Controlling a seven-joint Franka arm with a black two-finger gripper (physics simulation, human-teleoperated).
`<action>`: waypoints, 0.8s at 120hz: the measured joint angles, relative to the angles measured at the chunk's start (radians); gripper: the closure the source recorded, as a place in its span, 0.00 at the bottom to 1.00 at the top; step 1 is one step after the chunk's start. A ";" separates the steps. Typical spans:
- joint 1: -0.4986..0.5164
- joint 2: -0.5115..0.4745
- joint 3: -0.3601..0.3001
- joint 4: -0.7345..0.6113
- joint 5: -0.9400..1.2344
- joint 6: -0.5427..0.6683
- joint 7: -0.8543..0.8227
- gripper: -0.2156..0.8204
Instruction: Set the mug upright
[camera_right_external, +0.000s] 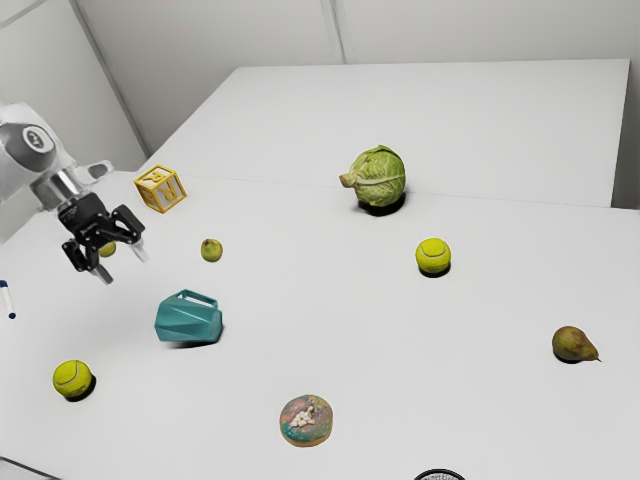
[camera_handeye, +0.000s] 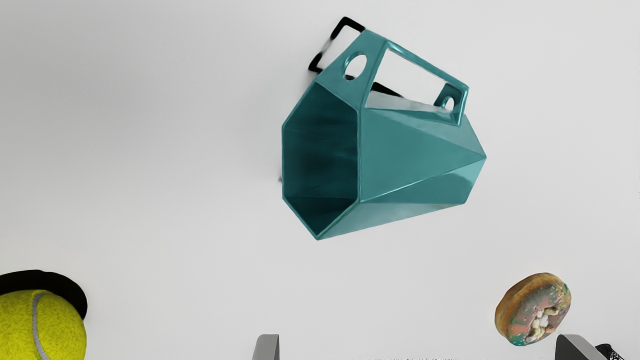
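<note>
The open gripper (camera_right_external: 122, 266) hangs above the table at the exterior view's left, higher than the mug and apart from it. A teal faceted mug (camera_right_external: 188, 320) lies on its side on the table, its handle on the upper side. In the wrist view the mug (camera_handeye: 415, 160) shows its dark open mouth and its angular handle, and it lies beyond the fingertips. The gripper (camera_handeye: 417, 347) has its two fingertips wide apart with nothing held between them.
A tennis ball (camera_right_external: 72, 379) and a donut (camera_right_external: 306, 420) lie near the mug. Farther off are a small green fruit (camera_right_external: 211, 250), a yellow letter block (camera_right_external: 160, 188), a cabbage (camera_right_external: 378, 178), another tennis ball (camera_right_external: 433, 256) and a pear (camera_right_external: 573, 344). A marker (camera_right_external: 7, 299) lies at the exterior view's left edge.
</note>
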 joint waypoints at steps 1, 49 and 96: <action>-0.001 0.005 0.000 0.000 -0.004 -0.001 0.003 0.21; 0.016 0.183 0.019 0.025 -0.161 -0.003 0.133 0.21; 0.015 0.257 0.019 0.036 -0.277 -0.005 0.207 0.21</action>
